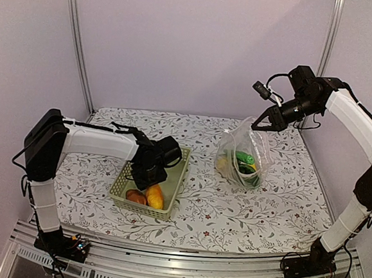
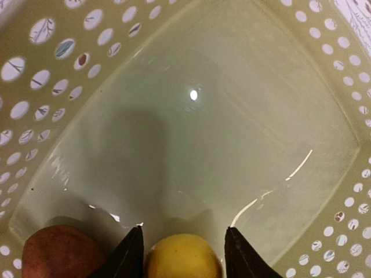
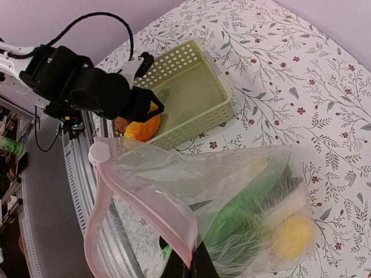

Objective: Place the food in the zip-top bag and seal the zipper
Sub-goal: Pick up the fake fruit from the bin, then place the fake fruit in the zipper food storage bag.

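My left gripper [image 1: 145, 176] reaches down into the pale green basket [image 1: 181, 171]. In the left wrist view it [image 2: 184, 229] is open, its dark fingers [image 2: 131, 255] on either side of an orange-yellow food piece [image 2: 182, 259]. A reddish-brown round piece [image 2: 61, 255] lies just to the left of it. My right gripper [image 1: 263, 125] holds the zip-top bag [image 1: 243, 155] up by its mouth. It [image 3: 194, 267] is shut on the pink zipper [image 3: 145, 205], and the mouth gapes open. Green food [image 3: 243, 214] and a yellow lemon [image 3: 293, 234] lie inside the bag.
The basket's perforated walls [image 2: 55, 75] close in around my left gripper. The table has a floral cloth [image 1: 232, 207]. A metal rail [image 1: 183, 258] runs along the near edge, and frame posts [image 1: 78, 40] stand at the back corners.
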`<state>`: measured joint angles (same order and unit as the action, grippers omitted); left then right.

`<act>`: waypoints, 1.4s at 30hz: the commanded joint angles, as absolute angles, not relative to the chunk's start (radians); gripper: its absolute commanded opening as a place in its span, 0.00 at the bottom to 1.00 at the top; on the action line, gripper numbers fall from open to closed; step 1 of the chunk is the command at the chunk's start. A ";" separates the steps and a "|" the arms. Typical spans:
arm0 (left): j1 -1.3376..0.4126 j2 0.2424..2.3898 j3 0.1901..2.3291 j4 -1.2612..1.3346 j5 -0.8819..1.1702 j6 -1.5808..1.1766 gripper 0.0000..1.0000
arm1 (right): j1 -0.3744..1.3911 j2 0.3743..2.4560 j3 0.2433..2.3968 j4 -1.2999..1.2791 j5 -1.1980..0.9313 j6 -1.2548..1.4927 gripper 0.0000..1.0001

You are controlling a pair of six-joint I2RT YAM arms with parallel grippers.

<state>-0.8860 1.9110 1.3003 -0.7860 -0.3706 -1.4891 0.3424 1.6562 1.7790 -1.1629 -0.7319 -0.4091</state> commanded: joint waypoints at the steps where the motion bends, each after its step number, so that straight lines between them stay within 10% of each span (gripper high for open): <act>1: -0.866 1.930 1.336 -0.745 -0.351 -1.400 0.40 | 0.349 1.652 1.761 -1.160 -0.724 -0.422 0.00; 19: -0.845 1.855 1.575 -0.684 -0.549 -1.106 0.12 | 0.350 1.653 1.762 -1.157 -0.693 -0.423 0.00; 42: -1.070 1.573 1.377 0.519 -0.274 -0.139 0.00 | 0.348 1.755 1.850 -1.182 -0.667 -0.402 0.00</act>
<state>-1.0416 1.6154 1.4517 0.2062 -0.4446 -0.2893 0.3424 1.7393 1.8191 -1.1702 -0.6842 -0.4088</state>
